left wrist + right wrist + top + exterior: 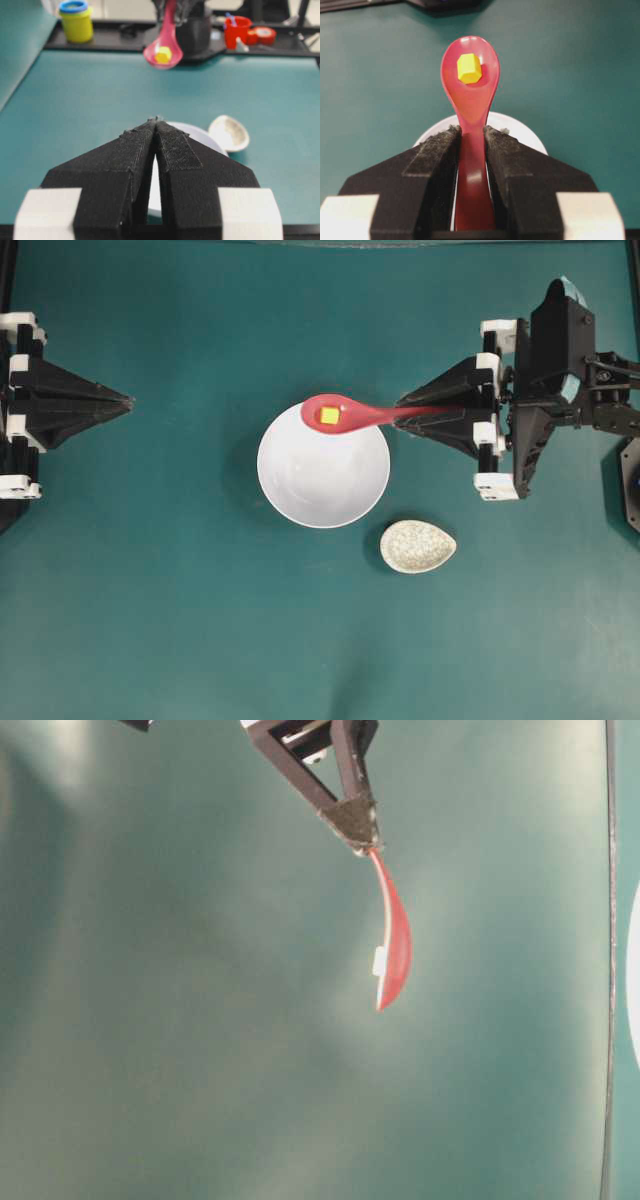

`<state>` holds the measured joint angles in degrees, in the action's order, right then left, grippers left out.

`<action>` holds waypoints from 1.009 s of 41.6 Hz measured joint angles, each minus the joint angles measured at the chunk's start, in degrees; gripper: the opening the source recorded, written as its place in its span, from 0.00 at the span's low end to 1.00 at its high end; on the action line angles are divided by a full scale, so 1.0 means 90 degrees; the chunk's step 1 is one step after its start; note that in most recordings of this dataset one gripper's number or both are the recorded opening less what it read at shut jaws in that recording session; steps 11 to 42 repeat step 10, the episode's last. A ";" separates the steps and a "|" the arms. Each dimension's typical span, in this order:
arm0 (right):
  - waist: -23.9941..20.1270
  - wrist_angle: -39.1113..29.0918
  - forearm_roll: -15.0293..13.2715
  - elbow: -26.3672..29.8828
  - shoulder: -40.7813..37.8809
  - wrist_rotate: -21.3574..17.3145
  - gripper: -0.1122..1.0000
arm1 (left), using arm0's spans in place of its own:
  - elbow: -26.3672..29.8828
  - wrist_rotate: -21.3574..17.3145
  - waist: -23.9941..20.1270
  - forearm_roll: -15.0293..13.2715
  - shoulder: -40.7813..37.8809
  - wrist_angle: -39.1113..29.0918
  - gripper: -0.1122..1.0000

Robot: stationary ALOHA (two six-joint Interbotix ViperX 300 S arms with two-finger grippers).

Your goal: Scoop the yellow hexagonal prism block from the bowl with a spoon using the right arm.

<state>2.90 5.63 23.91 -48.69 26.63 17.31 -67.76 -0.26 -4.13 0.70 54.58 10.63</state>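
My right gripper (402, 412) (471, 131) is shut on the handle of the pink-red spoon (345, 415) (470, 95). The spoon is held level in the air, its scoop above the far rim of the white bowl (323, 480). The yellow hexagonal prism block (329, 415) (469, 68) lies in the scoop. In the table-level view the spoon (393, 940) hangs from the right gripper (368, 846), seen edge-on. From the left wrist view the spoon (163, 50) carries the block (163, 54) high above the table. My left gripper (128, 400) (156, 120) rests shut and empty at the left edge.
A speckled off-white spoon rest (417, 546) (229, 132) lies on the teal table right of and nearer than the bowl. Beyond the table's far edge stand a yellow jar (76, 21) and a red cup (237, 29) on a black tray.
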 measured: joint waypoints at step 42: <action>-0.0029 0.0010 0.0000 0.0000 0.0000 -0.0010 0.31 | 0.0000 0.0000 0.0000 0.0000 -0.0010 -0.0020 0.10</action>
